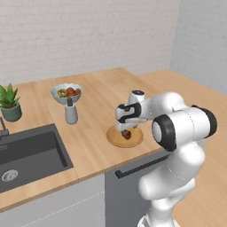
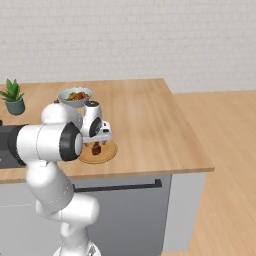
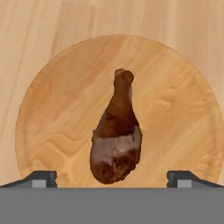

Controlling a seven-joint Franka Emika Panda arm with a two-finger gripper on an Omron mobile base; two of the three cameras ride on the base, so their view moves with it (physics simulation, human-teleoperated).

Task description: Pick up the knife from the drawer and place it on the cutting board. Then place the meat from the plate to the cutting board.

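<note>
- While the gripper [image 3: 112,179] hangs just above the plate [image 3: 52,109], its two dark fingertips [image 3: 41,178] stand spread wide, one at each lower corner of the hand view, holding nothing.
- The meat [image 3: 116,135], a reddish-brown drumstick, lies near the middle of the round tan plate, thick end toward 6 o'clock in the hand view and thin bone end toward 12 o'clock.
- In the left base view the plate [image 1: 136,138] sits on the wooden counter [image 1: 97,88] near its front edge, with the hand directly over it; a bowl of fruit [image 1: 66,93] stands well apart toward 10 o'clock.
- Likely risk: the drumstick tapers, so closing near the narrow end could let it squirt out or pivot.
- The thick end sits slightly left of the midpoint between the fingers; an uneven close could push the meat sideways across the plate.
- Descending too far could press the fingertips into the plate and tip or slide it toward the counter edge.
- The cutting board, knife and drawer cannot be placed from these views, so the drop-off path is uncertain.
</note>
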